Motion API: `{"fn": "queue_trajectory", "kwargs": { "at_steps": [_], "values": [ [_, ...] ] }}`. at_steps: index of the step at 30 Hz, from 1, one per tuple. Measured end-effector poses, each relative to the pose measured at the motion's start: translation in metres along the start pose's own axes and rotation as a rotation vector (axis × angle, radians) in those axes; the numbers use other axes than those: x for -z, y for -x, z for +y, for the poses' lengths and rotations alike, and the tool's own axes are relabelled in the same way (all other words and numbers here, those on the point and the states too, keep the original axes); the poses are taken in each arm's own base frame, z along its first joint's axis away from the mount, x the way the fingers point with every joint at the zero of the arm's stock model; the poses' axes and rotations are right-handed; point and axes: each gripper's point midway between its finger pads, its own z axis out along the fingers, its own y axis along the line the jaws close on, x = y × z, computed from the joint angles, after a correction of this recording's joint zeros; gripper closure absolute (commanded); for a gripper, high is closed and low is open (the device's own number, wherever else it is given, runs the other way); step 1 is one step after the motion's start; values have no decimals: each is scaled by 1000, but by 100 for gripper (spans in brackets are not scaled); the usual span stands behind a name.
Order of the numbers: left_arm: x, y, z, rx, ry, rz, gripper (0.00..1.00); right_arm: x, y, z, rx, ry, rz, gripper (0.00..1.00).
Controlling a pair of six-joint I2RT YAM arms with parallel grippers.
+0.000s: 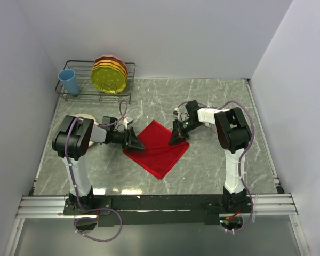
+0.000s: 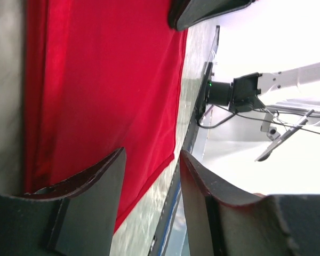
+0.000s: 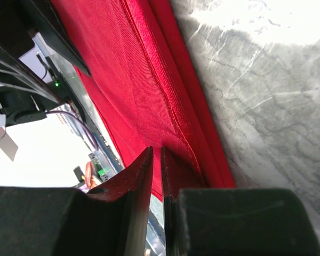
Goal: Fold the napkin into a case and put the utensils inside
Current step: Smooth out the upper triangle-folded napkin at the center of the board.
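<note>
So the napkin (image 1: 159,152) sits folded, dead centre of the top view. It's satin, so I'd guess light, floppy and slippery. Grab a hem or corner, not the middle. The left gripper (image 2: 152,160) has its jaws apart over the edge, and the right gripper (image 3: 156,152) looks pinched onto a fold.

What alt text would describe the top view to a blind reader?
A red napkin lies as a diamond on a marble table, the left gripper and right gripper at its side corners. A rack behind holds plates and a blue cup.
</note>
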Motion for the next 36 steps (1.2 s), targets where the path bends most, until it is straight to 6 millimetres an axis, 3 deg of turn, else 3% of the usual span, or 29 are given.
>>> {"fn": "queue_trajectory", "kwargs": {
  "at_steps": [7,11,17,20,22,26,28,30,33,36],
  "values": [
    [21,-1,-1,-24,10,16,47,2,-7,-2,11,-18,-1,83],
    [32,16,-20,-128,26,27,47,1,-19,0,18,-27,5,83],
    [51,47,-58,-392,109,-12,45,-11,-74,16,46,-55,99,71],
    [58,53,-55,-452,180,-25,44,-7,-89,31,79,-61,132,60],
    [60,56,-46,-461,233,-30,44,6,-76,40,108,-69,100,51],
    [63,68,-29,-473,333,-37,43,46,-3,59,246,-114,-85,29],
    [62,82,-23,-493,379,-48,44,66,32,63,319,-159,-178,25],
    [59,94,-18,-511,408,-54,43,76,53,61,356,-203,-224,22],
    [52,107,-11,-529,440,-48,43,68,71,41,363,-263,-217,22],
    [45,110,-5,-537,459,-38,43,49,67,9,308,-300,-152,25]
  ]
}}
